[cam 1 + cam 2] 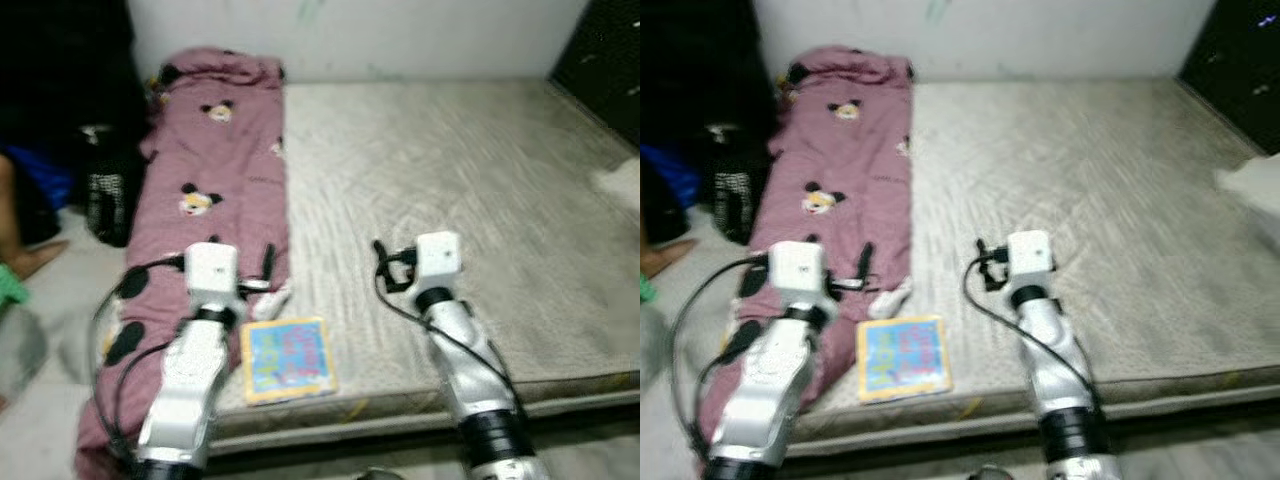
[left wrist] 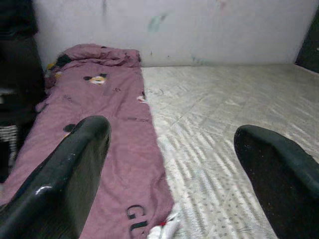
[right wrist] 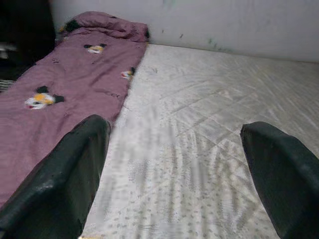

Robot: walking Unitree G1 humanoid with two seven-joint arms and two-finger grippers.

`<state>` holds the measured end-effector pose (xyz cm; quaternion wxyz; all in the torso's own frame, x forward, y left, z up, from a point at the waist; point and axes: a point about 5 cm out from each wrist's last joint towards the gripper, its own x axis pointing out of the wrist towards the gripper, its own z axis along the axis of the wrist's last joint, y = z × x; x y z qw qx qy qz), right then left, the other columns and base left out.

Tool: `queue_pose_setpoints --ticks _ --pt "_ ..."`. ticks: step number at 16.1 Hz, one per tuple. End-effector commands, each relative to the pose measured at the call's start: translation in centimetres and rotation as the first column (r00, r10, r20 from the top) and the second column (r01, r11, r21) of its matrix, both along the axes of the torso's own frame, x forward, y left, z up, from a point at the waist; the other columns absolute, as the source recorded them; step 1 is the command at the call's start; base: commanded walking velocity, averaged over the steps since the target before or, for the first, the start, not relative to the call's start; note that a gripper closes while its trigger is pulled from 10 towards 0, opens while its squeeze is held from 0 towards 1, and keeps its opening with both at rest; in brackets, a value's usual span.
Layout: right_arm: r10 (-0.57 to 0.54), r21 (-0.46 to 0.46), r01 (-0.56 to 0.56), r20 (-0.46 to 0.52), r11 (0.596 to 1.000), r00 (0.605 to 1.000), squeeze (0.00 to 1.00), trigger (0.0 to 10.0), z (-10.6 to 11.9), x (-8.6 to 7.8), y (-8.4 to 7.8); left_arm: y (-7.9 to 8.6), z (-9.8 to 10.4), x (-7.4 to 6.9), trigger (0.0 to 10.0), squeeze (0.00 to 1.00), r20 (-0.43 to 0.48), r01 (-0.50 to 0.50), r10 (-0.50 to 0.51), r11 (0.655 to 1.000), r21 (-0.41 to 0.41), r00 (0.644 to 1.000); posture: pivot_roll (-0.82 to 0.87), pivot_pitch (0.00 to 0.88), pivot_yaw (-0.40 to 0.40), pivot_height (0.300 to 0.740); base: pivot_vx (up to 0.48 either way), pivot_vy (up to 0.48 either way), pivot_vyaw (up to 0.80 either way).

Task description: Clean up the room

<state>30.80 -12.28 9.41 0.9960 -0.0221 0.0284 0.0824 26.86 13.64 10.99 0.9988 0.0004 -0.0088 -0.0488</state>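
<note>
Left gripper point(image 2: 169, 174) is hanging w/ fingers spread wide, gripping nothing; I'm seeing it over the pink blanket point(image 1: 215, 170) near the mattress's front-left corner. Right gripper point(image 3: 174, 174) is also standing wide open and empty, over bare mattress point(image 1: 450, 180) approx. mid-front. Both arms are reaching fwd from the bottom of the head views.

I'm reading the blanket as a long strip w/ cartoon-mouse print, lying along the mattress's left edge, bunched at the wall end. Colourful book point(image 1: 288, 358) is lying flat on the mattress near the front edge, just beside the left arm, btwn the two arms. Small white item point(image 2: 162, 230) is resting at the blanket's edge; can't ID it. Dark bag point(image 1: 105, 195) is standing on the floor left of the blanket. Head views are slightly blurred.
</note>
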Motion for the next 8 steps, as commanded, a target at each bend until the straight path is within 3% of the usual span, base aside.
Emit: queue_pose_setpoints --ticks 1,2,3,5,8 --pt "0.023 -0.002 -0.023 0.017 1.000 1.000 0.00 10.0 0.5 0.2 0.6 0.6 0.3 -0.2 10.0 0.00 0.018 -0.021 0.021 1.000 0.018 1.000 0.10 0.029 -0.025 0.740 0.000 0.000 0.00" --pt "0.023 -0.003 -0.023 0.017 1.000 1.000 0.00 10.0 0.5 0.2 0.6 0.7 0.3 -0.2 10.0 0.00 0.020 -0.030 0.029 0.999 0.028 0.999 0.10 0.029 -0.025 0.740 0.000 0.000 0.00" --pt "0.023 -0.007 -0.022 0.016 1.000 1.000 0.00 10.0 0.4 0.1 0.5 0.8 0.8 -0.3 10.0 0.00 0.059 -0.024 0.020 0.998 0.065 0.998 0.10 0.031 -0.023 0.740 0.000 0.000 -0.80" --pt "0.021 -0.005 -0.021 0.015 1.000 1.000 0.00 10.0 0.4 0.1 0.4 1.3 0.8 -0.4 10.0 0.00 0.062 -0.037 0.033 0.998 0.056 0.998 0.10 0.033 -0.021 0.740 0.000 0.000 -0.62" --pt "0.026 -0.001 -0.026 0.018 1.000 0.999 0.00 10.0 0.5 0.0 0.5 2.3 0.3 -0.5 10.0 0.00 0.029 -0.123 0.121 0.990 0.073 0.992 0.10 0.036 -0.020 0.740 0.000 0.000 0.00"
